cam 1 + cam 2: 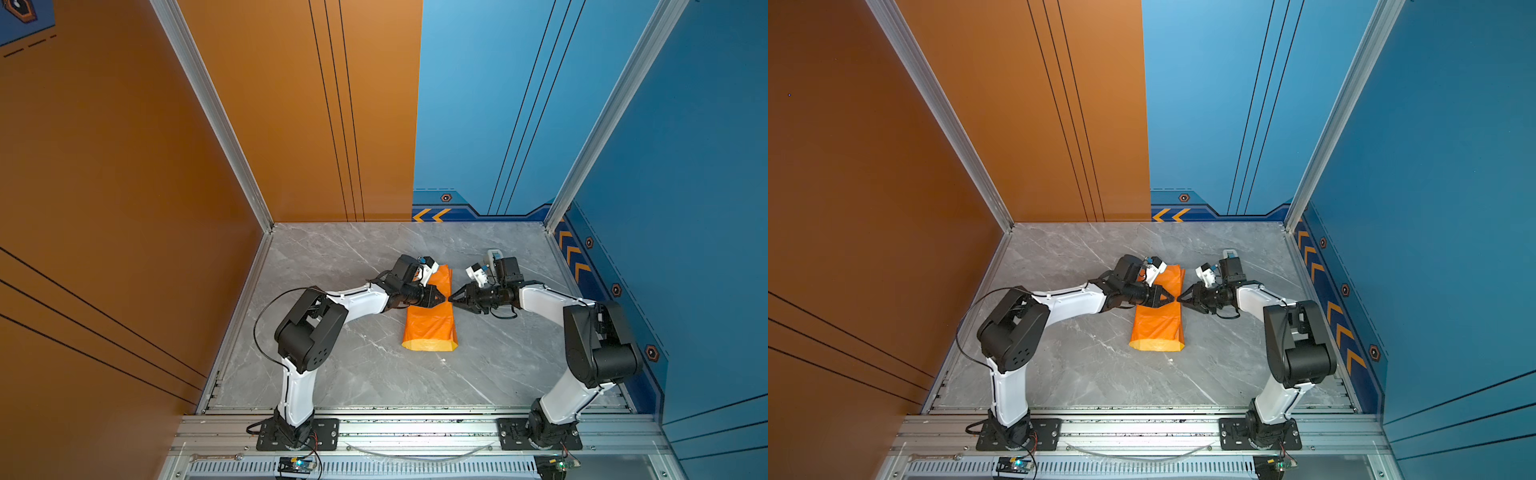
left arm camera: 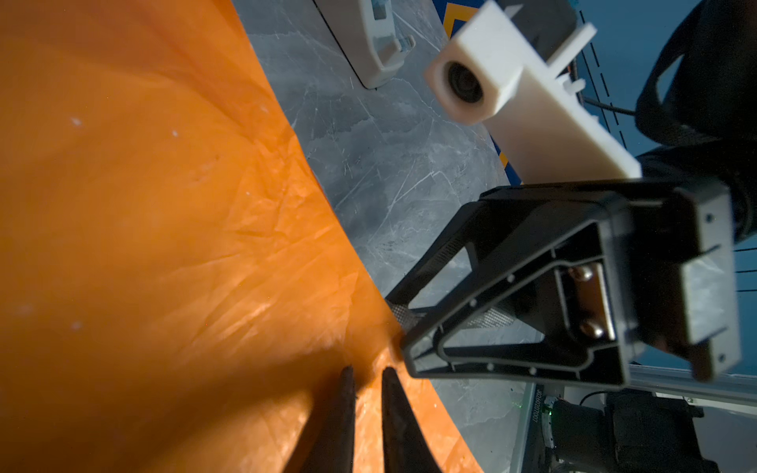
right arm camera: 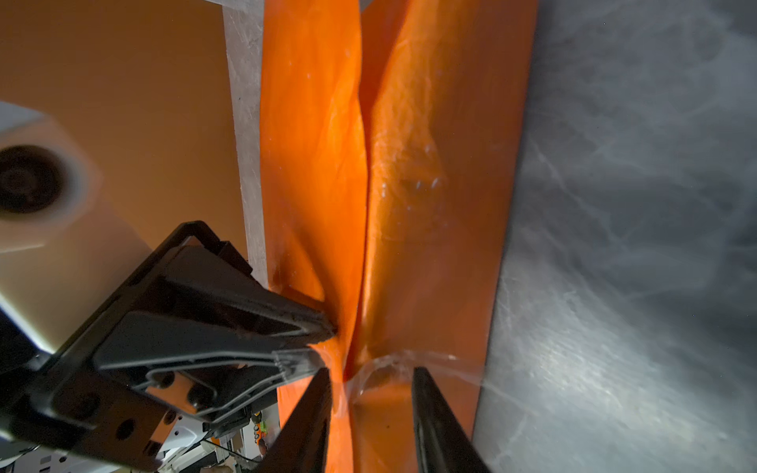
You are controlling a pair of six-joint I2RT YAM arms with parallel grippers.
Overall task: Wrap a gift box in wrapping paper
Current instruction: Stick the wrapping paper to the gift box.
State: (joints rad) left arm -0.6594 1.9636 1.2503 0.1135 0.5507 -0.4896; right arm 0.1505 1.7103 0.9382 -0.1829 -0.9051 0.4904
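- The wrapping paper (image 1: 428, 328) lies orange side out, folded into a long, flat bundle on the grey worktop (image 1: 353, 374). It sits just below the middle of both top views.
- Its long axis runs up the frame: the near end points at the bottom edge, and the far end leans slightly right toward the back wall.
- We see a pale yellow rim at the near end; whatever is inside the bundle is hidden from us.
- In the right wrist view a lengthwise seam, one orange flap over the other, runs along the bundle.
- The left gripper (image 1: 442, 298) reaches in from the left of the frame, across the bundle at about mid-length. Its jaws stand at a narrow slit and pinch a puckered fold of paper.
- The right gripper (image 1: 453, 299) comes in from the right, tip to tip with the left one at the bundle's right edge. Its fingers (image 3: 315, 409) stand partly apart, straddling the seam, and grip nothing we can make out.
- A clear tape strip (image 3: 409, 360) arcs across the paper between those fingers.
- A white tape dispenser (image 1: 493, 254) stands behind the right wrist, apart from the paper.
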